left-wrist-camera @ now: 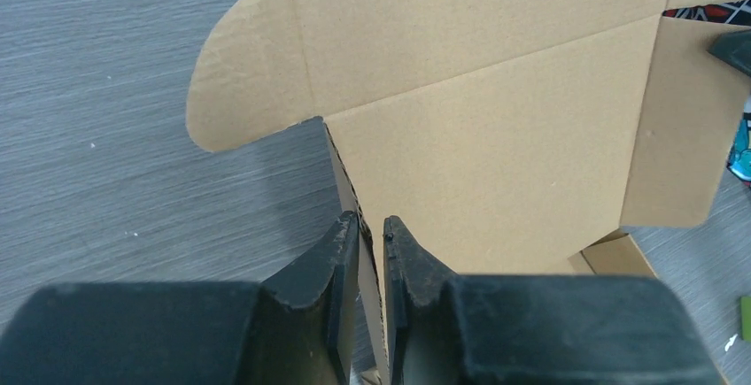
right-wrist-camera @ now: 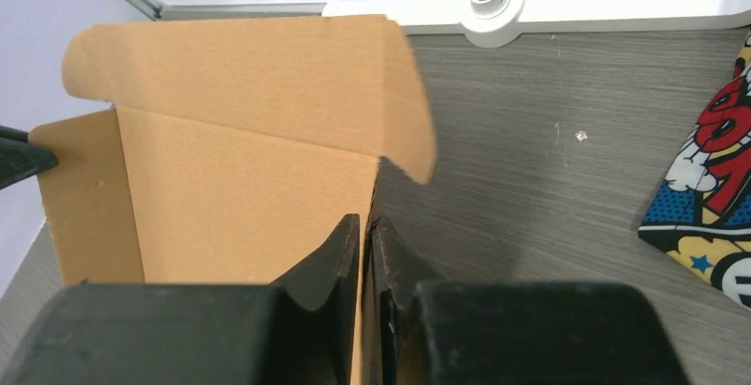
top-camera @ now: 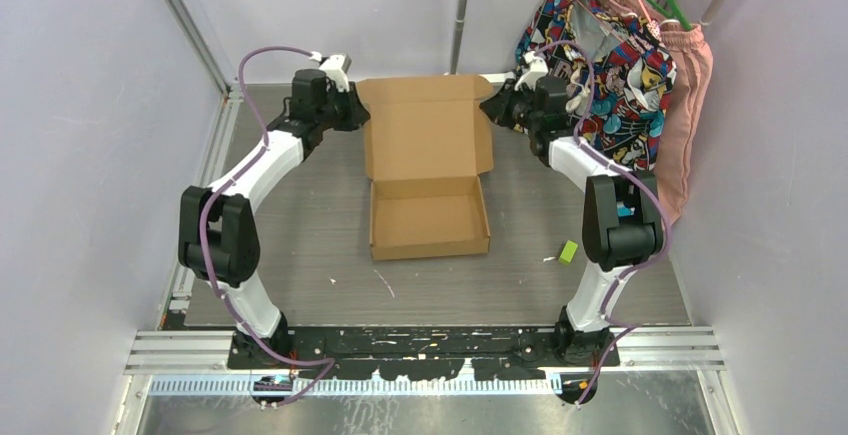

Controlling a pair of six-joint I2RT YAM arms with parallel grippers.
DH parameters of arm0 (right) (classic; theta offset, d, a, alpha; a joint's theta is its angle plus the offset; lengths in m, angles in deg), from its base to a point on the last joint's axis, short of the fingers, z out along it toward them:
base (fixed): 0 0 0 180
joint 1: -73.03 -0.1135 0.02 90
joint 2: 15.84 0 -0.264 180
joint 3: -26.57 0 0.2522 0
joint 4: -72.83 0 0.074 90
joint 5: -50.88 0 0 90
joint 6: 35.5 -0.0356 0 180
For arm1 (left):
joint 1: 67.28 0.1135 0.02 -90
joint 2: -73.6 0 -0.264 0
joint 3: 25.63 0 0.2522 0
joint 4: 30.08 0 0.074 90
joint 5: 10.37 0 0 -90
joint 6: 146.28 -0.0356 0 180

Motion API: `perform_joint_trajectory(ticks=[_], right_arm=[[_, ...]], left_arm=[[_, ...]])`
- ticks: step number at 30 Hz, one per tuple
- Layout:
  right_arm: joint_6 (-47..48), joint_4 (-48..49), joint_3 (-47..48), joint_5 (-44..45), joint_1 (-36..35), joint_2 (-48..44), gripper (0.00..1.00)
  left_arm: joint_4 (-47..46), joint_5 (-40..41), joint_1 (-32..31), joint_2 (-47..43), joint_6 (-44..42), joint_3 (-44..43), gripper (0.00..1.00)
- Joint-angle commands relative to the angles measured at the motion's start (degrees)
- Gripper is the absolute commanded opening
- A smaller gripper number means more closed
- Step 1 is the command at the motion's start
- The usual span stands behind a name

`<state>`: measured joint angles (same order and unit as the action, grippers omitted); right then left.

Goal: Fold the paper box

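Observation:
The paper box (top-camera: pixel 425 145) is plain brown cardboard in the middle of the table. Its shallow tray (top-camera: pixel 430 220) is formed at the near end, and the lid panel lies open behind it with its front flap at the far end. My left gripper (top-camera: pixel 358 115) is part open around the lid's left side flap, whose edge sits between the jaws in the left wrist view (left-wrist-camera: pixel 372 221). My right gripper (top-camera: pixel 490 107) is shut on the lid's right side flap, pinched thin between the jaws in the right wrist view (right-wrist-camera: pixel 366 221). The lid's inner face shows in both wrist views (left-wrist-camera: pixel 496 137) (right-wrist-camera: pixel 230 173).
A small green object (top-camera: pixel 568 251) lies on the table by the right arm. A colourful patterned garment (top-camera: pixel 610 65) and a pink one (top-camera: pixel 685 105) hang at the back right. A white pole base (right-wrist-camera: pixel 487 0) stands at the back wall. Pale walls close in on both sides.

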<state>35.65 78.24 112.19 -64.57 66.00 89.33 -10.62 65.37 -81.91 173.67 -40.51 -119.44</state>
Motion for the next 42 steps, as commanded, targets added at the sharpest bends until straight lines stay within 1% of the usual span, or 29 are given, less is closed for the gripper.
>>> perform_joint_trajectory(ticks=[1, 10, 19, 22, 30, 37, 42], right_arm=[[3.9, -1.5, -1.1, 4.8, -2.1, -6.3, 0.16], [6.2, -3.5, -5.3, 11.7, -4.9, -11.5, 0.15], [9.7, -4.3, -9.8, 21.6, -10.0, -16.5, 0.14], [11.1, -4.5, -11.3, 24.9, -12.4, -18.2, 0.14], [12.7, -2.2, -17.0, 33.0, -17.1, -22.8, 0.13], [14.0, -0.7, -20.9, 40.3, -21.2, -26.9, 0.13], [14.9, 1.5, -23.9, 45.0, -25.4, -29.6, 0.12]], left_arm=[[0.0, 3.6, -2.0, -2.6, -1.7, -1.8, 0.17], [-0.5, 7.5, -4.0, -6.4, -2.5, 1.6, 0.17], [-5.3, 12.3, -8.1, -13.4, -3.0, 9.7, 0.16], [-6.7, 15.3, -9.8, -15.8, -3.2, 12.5, 0.16], [-10.2, 22.9, -14.6, -22.4, -4.3, 19.5, 0.16], [-12.4, 26.5, -17.5, -27.6, -4.6, 24.0, 0.14], [-13.8, 28.9, -19.5, -30.8, -4.8, 27.0, 0.14]])
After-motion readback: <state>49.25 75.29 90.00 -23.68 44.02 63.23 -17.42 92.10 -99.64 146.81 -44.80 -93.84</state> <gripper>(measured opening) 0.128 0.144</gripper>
